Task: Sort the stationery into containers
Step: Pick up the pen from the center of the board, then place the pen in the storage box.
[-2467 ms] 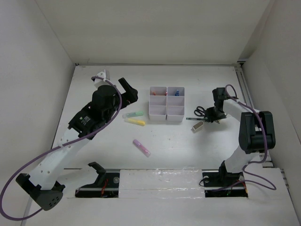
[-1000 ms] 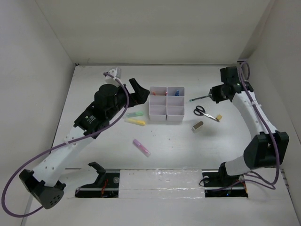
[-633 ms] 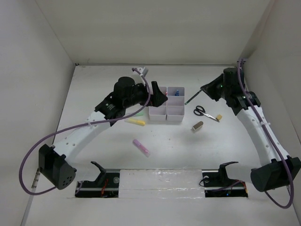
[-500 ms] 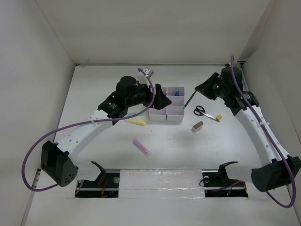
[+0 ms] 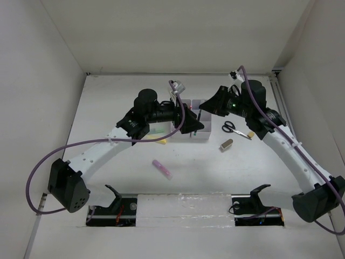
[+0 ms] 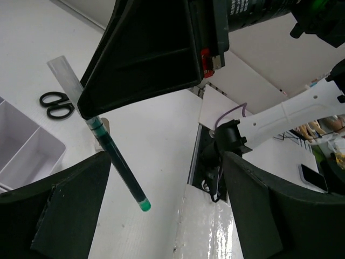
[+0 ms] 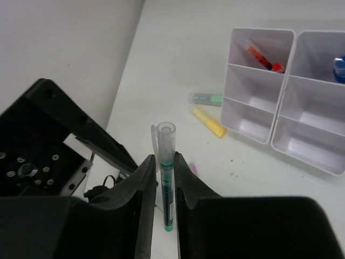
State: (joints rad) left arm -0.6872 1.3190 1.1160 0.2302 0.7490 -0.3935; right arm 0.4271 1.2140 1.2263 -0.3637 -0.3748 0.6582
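One white table (image 5: 116, 94) carries everything. Over it the left arm (image 5: 108, 148) and the right arm (image 5: 285, 154) lean in from either side and meet above the white plastic organiser tray (image 5: 205, 134) of six square compartments, which they largely hide in the top view.

The left pincer (image 6: 170, 226) is spread wide with the green end of the right pincer's pen between its fingers. From above it covers the tray's left and near part.

The right pincer (image 7: 164, 162) is pressed together on a thin clear pen with green ink (image 7: 166, 148), gripped along the barrel with the capped end sticking out past the fingertips. In the top view this pen (image 5: 199, 116) overlaps the tray's right column. It is held well above the tray.

Right of the tray lie the black-handled scissors (image 5: 229, 127), apart from it. The beige eraser block (image 5: 226, 144) lies just nearer the arms' bases.

Left of the tray, a green highlighter (image 7: 207, 99) and a yellow highlighter (image 7: 209, 122) lie close together on the table. A pink highlighter (image 5: 161, 169) lies alone, well nearer the bases.

Inside the tray, a thin red pen (image 7: 264, 58) leans in one far corner compartment and a blue piece (image 7: 338, 66) sits in the compartment beside it.
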